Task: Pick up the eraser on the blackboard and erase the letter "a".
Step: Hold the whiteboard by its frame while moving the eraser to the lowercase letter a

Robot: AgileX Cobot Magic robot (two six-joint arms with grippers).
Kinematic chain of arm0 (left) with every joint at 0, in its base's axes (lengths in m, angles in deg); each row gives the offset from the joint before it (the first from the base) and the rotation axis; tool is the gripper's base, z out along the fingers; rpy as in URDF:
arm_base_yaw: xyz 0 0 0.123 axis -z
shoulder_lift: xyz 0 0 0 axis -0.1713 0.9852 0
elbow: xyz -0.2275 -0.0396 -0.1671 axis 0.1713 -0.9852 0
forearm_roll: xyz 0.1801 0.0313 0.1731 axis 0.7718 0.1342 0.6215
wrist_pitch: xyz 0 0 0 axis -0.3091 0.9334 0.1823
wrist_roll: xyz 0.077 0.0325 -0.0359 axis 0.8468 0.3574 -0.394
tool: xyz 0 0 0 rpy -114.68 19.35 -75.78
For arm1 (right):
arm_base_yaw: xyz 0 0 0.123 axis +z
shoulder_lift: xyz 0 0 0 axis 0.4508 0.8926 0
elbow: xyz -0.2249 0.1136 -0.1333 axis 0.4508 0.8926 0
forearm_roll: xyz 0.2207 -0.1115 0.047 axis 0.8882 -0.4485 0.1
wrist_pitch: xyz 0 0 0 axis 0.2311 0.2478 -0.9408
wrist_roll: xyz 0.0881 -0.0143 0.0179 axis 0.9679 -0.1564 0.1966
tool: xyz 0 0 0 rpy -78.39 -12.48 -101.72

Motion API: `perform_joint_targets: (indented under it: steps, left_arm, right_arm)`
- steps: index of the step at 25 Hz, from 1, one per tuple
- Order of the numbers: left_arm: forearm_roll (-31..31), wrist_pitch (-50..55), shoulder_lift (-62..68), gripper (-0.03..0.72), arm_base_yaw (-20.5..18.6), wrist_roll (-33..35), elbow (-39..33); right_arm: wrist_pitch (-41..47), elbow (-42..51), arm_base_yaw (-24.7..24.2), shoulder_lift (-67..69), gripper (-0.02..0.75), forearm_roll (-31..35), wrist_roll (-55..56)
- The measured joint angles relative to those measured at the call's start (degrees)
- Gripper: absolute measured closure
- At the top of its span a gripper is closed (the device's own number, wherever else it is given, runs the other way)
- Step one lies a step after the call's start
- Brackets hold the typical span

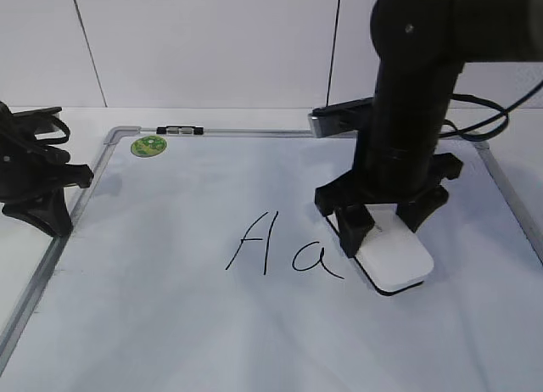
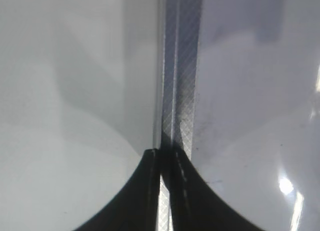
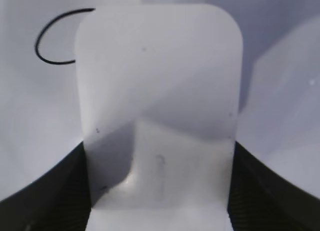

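presently the right gripper [image 1: 386, 231] has its fingers spread wide around the white rounded plastic eraser [image 1: 394, 260], held above the silver-framed white blackboard [image 1: 212, 341] just right of the handwritten black letter "a" [image 1: 316, 260]. risk: drifting into the capital beyond. farther left, the left gripper [image 1: 64, 184] is closed, empty.

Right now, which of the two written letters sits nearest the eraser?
The lowercase "a", its tail just left of the eraser; the capital "A" stands farther left.
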Motion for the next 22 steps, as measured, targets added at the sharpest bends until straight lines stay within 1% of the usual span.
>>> perform_joint_targets:
  steps: [3,6,22]
  left_arm:
    - [0.0,0.0,0.0,0.672,0.0,0.0,0.0]
    - [0.0,0.0,0.0,0.672,0.0,0.0,0.0]
    - [0.0,0.0,0.0,0.672,0.0,0.0,0.0]
  right_arm:
    - [0.0,-2.9,1.8,2.2,0.204,0.0,0.0]
    - [-0.1,-4.0,2.3,4.1,0.204,0.0,0.0]
    - [-0.4,-4.1,2.3,7.9,0.204,-0.5,0.1]
